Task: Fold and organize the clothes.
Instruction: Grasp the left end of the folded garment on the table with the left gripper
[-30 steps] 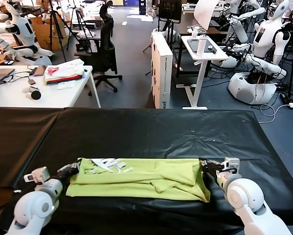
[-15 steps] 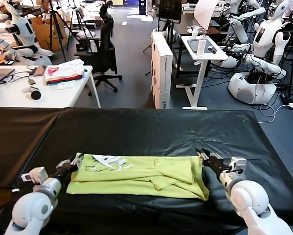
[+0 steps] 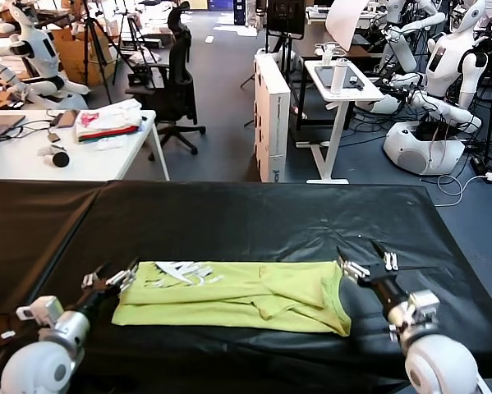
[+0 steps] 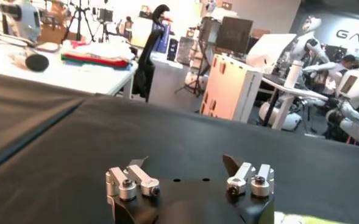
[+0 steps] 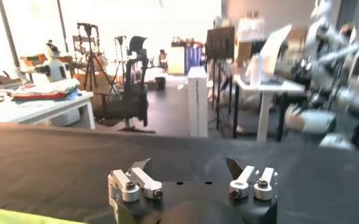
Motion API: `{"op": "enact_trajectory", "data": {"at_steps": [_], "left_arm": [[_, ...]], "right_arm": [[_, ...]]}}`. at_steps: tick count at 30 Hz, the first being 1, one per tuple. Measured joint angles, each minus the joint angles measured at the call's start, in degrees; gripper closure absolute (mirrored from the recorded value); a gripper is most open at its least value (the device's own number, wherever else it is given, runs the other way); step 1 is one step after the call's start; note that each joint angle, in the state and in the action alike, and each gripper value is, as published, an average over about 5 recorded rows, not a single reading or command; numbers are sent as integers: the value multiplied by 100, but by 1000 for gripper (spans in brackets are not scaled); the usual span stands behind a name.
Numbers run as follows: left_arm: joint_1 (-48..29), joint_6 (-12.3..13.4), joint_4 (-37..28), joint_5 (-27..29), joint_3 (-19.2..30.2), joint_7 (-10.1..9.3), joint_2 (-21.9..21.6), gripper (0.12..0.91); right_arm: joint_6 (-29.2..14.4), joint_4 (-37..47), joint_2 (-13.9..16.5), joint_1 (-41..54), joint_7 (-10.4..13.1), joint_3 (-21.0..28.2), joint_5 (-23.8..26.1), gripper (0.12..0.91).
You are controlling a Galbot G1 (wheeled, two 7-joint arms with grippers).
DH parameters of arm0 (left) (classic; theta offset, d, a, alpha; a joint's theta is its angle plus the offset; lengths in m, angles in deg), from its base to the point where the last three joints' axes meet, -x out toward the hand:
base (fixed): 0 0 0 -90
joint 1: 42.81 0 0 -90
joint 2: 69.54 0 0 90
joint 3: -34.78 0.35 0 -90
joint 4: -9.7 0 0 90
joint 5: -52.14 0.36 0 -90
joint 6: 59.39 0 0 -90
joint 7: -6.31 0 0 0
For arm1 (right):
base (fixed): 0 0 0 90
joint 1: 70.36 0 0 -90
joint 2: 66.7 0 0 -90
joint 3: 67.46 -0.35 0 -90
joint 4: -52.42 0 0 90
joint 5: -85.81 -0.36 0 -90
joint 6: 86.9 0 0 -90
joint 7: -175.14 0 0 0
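While both arms reach in from the near corners of the black table point(image 3: 254, 222), we see the lime yellow-green T-shirt point(image 3: 237, 295) lying between them, folded into a long flat band across the near half of the cloth. Our left end effector point(image 3: 110, 279) stands with its fingers spread wide, holding nothing; the shirt's end with the small white print point(image 3: 180, 273) lies just beside its fingertips, to its right and slightly ahead. Whether a fingertip touches the fabric edge we cannot tell. Our right end effector point(image 3: 367, 261) is likewise wide and empty, raised well above the table surface; the shirt's other end, with the ribbed neck area point(image 3: 342, 300) curving down along it, lies just to its left and nearer to us.

From the left wrist view, the left end effector point(image 4: 185, 176) shows two parted fingers over bare black cloth, with a sliver of green shirt point(image 4: 301, 218) at the frame's edge near the wrist. From the right wrist view, the right end effector point(image 5: 188, 176) is spread the same way, a strip of green point(image 5: 21, 216) visible close to the wrist.

Beyond the left end effector, well apart, a white desk carries a pile of red, white and pink fabric point(image 3: 106, 121).
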Motion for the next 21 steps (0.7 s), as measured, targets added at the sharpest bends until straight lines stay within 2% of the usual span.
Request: {"op": "enact_trajectory", "data": {"at_steps": [4,8,14,21], "left_arm": [[157,108,-7,-56,-50,45,83,123],[344,6,98,-129,-78,32,153,123],[628,-483,313,-559,-249,-105,14,123],[730,-1064,388,-1132,-504,-300,-308,123]], "right_arm": [[-166,-254,-57,-547,14,-263,17,118],[-183,-515,-41,-1083,34,-555,-30,118],[-169,-872,96,-1726,15,-957,-382,118],[-439,-1105,35,-2083,-79,-999,-666,118]]}}
